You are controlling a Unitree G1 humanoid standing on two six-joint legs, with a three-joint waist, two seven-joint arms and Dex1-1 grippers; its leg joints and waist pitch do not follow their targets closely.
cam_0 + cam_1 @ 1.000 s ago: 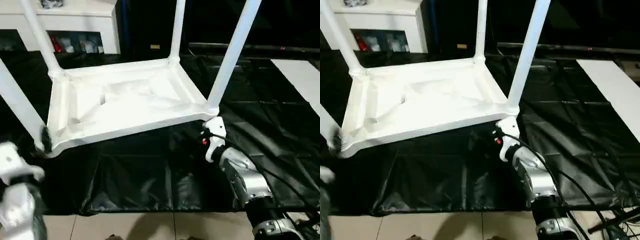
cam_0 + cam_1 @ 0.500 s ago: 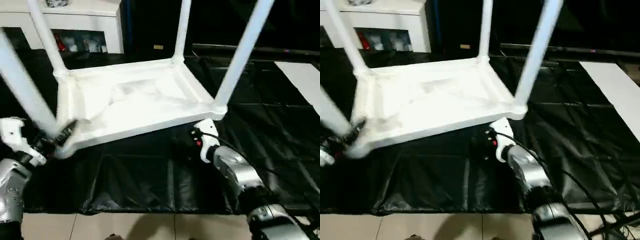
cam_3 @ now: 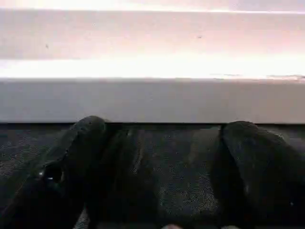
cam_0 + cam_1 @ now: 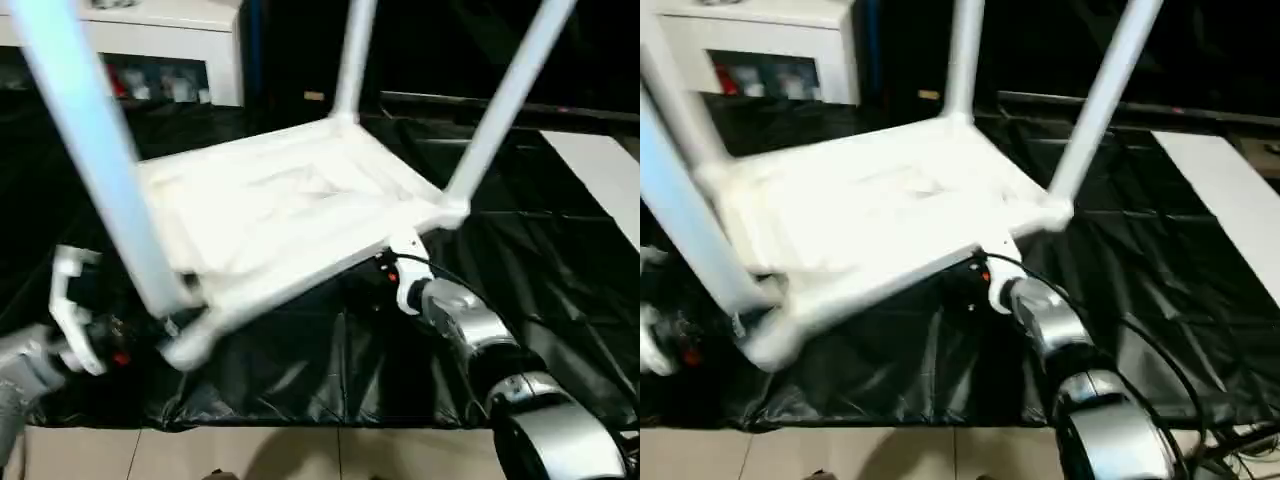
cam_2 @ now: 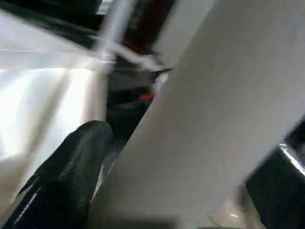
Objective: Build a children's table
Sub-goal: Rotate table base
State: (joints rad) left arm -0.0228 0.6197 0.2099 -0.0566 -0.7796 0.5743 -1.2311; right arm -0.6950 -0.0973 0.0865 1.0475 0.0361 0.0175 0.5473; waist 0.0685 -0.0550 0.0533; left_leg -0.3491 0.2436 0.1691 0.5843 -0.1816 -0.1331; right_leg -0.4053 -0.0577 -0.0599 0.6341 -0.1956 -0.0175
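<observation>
Children's table [image 4: 290, 200], legs up, now tips off the black table [image 4: 560, 260], near-left corner swung lower-right; left gripper [image 4: 120, 325] fingers spread around near-left leg [image 4: 100, 150], right gripper [image 3: 157, 157] fingers spread, empty at the rim — flip upright underway, I'd say.

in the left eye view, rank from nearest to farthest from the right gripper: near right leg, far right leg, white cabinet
1. Near right leg, just above the right gripper.
2. Far right leg, across the table top.
3. White cabinet, far left background.

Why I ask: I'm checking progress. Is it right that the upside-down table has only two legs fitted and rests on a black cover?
Not quite: four legs are fitted, not two. The left eye view shows the upside-down table on the black cover with legs rising from all four corners, the nearest leg at the robot's left.
</observation>
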